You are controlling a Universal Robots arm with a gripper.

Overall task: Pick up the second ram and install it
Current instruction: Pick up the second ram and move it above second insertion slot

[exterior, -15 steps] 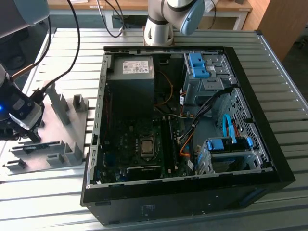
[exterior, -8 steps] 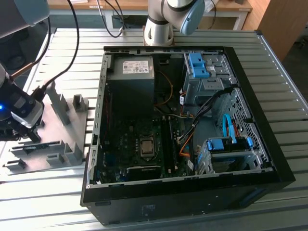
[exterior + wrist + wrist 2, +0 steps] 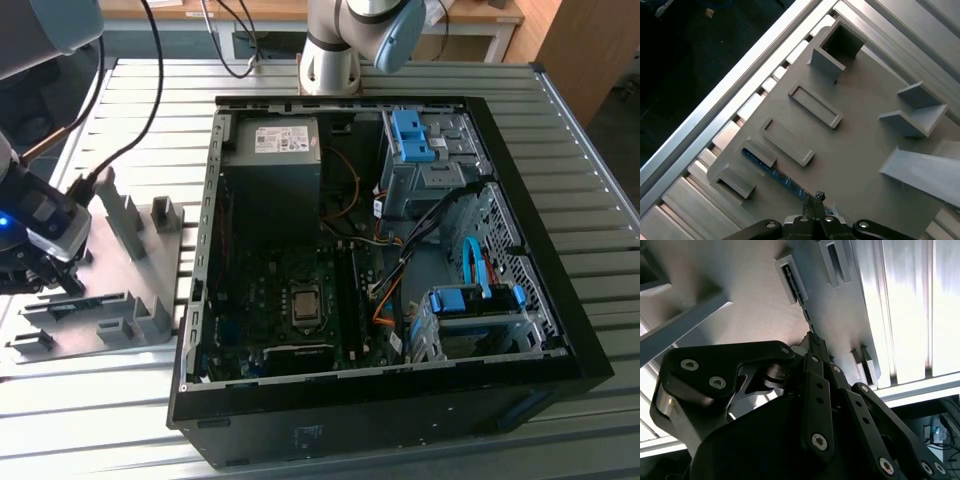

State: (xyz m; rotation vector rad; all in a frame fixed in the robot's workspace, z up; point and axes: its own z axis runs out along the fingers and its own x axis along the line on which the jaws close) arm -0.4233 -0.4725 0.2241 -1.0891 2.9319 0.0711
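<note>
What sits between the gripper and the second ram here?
Nothing: in the first wrist view the gripper meets the second ram, on edge in the grey tray, with no gap showing.

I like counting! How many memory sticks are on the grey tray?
1: the second ram stands on edge in the tray, pinched by the gripper. More may be hidden.

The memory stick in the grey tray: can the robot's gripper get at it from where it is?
Probably yes. The gripper is right at the second ram, which stands on edge in the grey tray with its top edge bare. Nothing lies between them, and the tray's taller blocks stand aside.
</note>
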